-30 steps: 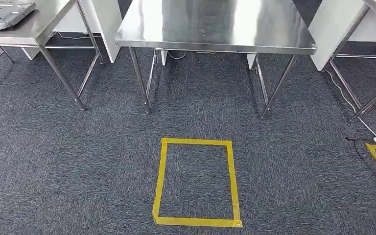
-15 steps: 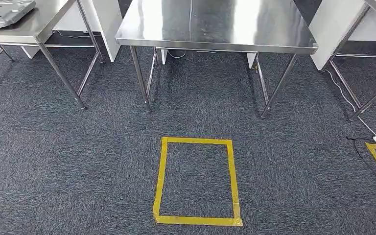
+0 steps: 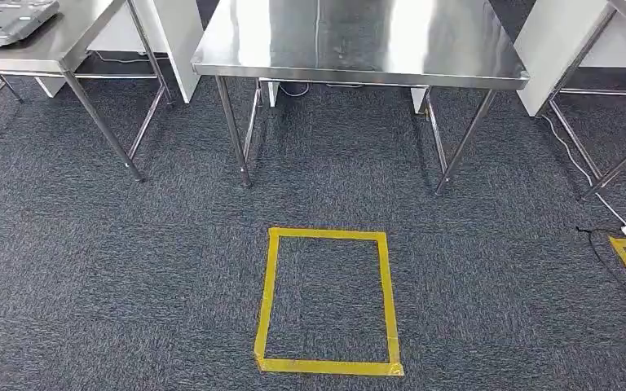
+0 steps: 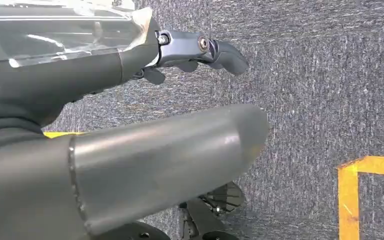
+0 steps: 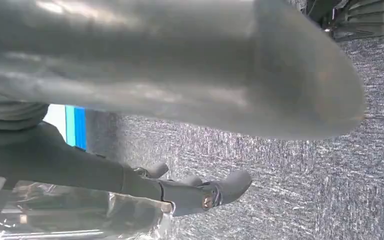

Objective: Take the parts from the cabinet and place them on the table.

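A grey flat part (image 3: 4,18), apparently already delivered, lay on the left counter (image 3: 73,57). The left hand (image 4: 105,80) hung released over the carpet (image 3: 130,269), grasping nothing. A yellow tape rectangle (image 3: 326,366), probably a standing mark, faced the middle counter (image 3: 359,69). The right hand (image 5: 95,167) likewise hung slack and unladen, which suggests the robot was between fetches.
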### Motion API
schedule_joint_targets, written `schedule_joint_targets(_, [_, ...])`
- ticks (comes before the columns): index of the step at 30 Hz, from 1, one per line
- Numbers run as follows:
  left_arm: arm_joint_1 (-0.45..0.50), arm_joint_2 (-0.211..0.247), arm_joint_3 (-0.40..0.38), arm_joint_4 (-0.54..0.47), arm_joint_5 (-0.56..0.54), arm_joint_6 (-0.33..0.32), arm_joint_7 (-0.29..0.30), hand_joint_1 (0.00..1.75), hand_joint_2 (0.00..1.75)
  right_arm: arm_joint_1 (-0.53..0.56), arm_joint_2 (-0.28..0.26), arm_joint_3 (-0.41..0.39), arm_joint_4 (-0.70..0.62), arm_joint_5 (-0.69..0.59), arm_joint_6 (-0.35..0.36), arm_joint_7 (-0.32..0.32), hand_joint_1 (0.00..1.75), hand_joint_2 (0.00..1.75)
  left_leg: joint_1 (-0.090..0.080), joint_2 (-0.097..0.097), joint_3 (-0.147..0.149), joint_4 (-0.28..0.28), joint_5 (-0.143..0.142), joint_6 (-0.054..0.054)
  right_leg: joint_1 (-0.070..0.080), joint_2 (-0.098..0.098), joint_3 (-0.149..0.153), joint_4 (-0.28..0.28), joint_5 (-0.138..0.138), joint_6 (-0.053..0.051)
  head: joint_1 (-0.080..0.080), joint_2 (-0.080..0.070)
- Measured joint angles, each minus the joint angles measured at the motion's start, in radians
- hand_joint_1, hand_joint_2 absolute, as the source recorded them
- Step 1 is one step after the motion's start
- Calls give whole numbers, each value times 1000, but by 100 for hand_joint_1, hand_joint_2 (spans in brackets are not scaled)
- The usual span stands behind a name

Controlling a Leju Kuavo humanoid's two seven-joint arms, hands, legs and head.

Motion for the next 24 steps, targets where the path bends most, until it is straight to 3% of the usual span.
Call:
schedule_joint_targets(8, [0,2,4,0,11,-4,1,0,0,0,2,0,0,-1,4,0,0,0,-3,-1,-8,10,1,5,-9,0,-4,0,6,10,0,0])
schedule_joint_targets(10, [0,2,4,0,11,-4,1,0,0,0,2,0,0,0,4,0,0,0,-4,-1,-9,7,6,13,-9,0,-3,-7,13,19,-1,0])
schedule_joint_targets(11, [0,0,4,0,11,-4,1,0,0,0,0,0,0,0,4,0,0,0,9,3,-7,-7,20,25,-2,0,-6,0,8,21,0,0])
schedule_joint_targets(13, [-1,1,5,0,11,-4,2,0,0,0,0,0,0,2,4,0,0,0,11,7,-16,-10,29,35,-5,1,-45,83,-59,7,5,0])
schedule_joint_targets(14, [-1,0,5,0,11,-4,2,0,0,0,0,0,0,2,4,0,0,0,11,9,-20,-10,32,36,-7,0,-79,168,-103,2,8,0])
schedule_joint_targets(16, [1,0,5,0,11,-4,3,0,0,3,0,0,0,2,4,0,0,0,10,15,-31,-6,40,33,-9,0,-132,319,-162,7,8,0])
schedule_joint_targets(17, [1,0,5,0,11,-5,3,0,0,5,-1,0,0,2,4,0,0,0,11,15,-35,-4,42,31,-11,0,-125,326,-161,15,6,0])
schedule_joint_targets(18, [1,0,5,0,13,-10,3,0,0,6,-1,0,0,2,4,0,0,0,13,15,-38,-1,43,29,-14,0,-97,289,-147,25,8,0])
schedule_joint_targets(20, [0,-1,6,0,16,-16,0,0,0,4,-3,0,0,2,4,0,0,0,20,14,-46,6,39,19,-21,-1,14,110,-89,48,8,0])
schedule_joint_targets(21, [0,0,6,0,16,-16,-2,0,0,2,-3,0,0,2,4,-2,0,0,21,14,-47,12,37,10,-26,-5,73,8,-84,51,10,0])
schedule_joint_targets(22, [0,1,6,0,15,-16,-3,0,0,0,-1,0,0,2,5,-2,0,0,17,12,-51,12,38,2,-15,2,87,17,-87,38,12,0])
schedule_joint_targets(23, [0,0,6,0,14,-15,-6,0,0,3,-1,0,0,2,6,-2,0,0,13,12,-50,15,38,-5,-9,6,76,24,-75,29,12,0])
schedule_joint_targets(24, [-1,-1,6,0,12,-11,-9,0,0,2,-1,0,0,2,6,-2,0,0,12,10,-49,22,38,-7,-10,5,67,10,-82,19,15,0])
